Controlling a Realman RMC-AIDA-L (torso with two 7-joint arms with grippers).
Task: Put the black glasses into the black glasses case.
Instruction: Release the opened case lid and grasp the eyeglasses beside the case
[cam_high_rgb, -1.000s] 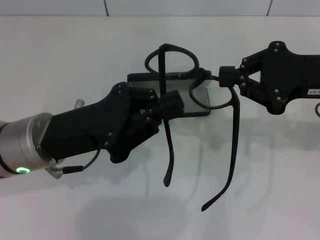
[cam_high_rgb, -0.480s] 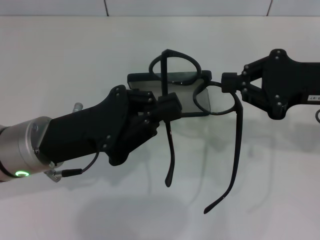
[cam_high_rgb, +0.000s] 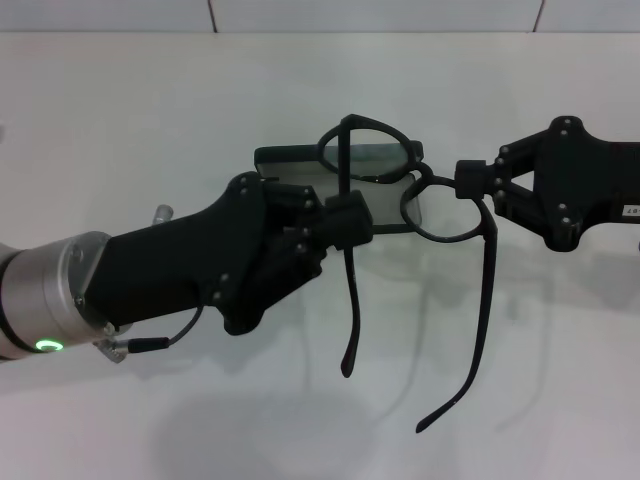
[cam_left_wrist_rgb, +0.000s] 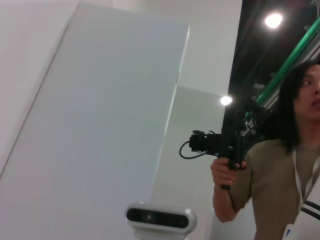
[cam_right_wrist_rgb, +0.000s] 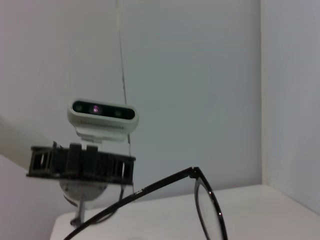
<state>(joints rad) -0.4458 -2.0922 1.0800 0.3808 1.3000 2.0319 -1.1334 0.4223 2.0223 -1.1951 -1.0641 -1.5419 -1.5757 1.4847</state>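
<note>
Left claw (cam_high_rgb: 348, 222): nearest, entering from 8 o'clock, clamped on the near temple arm partway along, well below its hinge.
Right claw (cam_high_rgb: 466, 180): entering from 3 o'clock, pinched narrow on the upper rim of the right-hand lens.
Black glasses (cam_high_rgb: 420, 200): held in the air between both claws, above the case's right half; temple arms unfolded, hanging toward 6 o'clock; lenses standing at an angle, one over the case, the other past its 3 o'clock end. In the right wrist view, one rim and temple (cam_right_wrist_rgb: 200, 200) showing close by.
Handling: likely very light, thin-framed, springy at the hinges; lenses easily scratched or popped by hard squeezing. Best taken at rim corner or temple root, never on the glass. Temples need folding before the frame fits.
Black glasses case (cam_high_rgb: 290, 165): lying open on the desk (cam_high_rgb: 120, 120) toward 12 o'clock, grey lining up, mostly hidden behind frame and claws.
Progress: glasses not yet inside.
</note>
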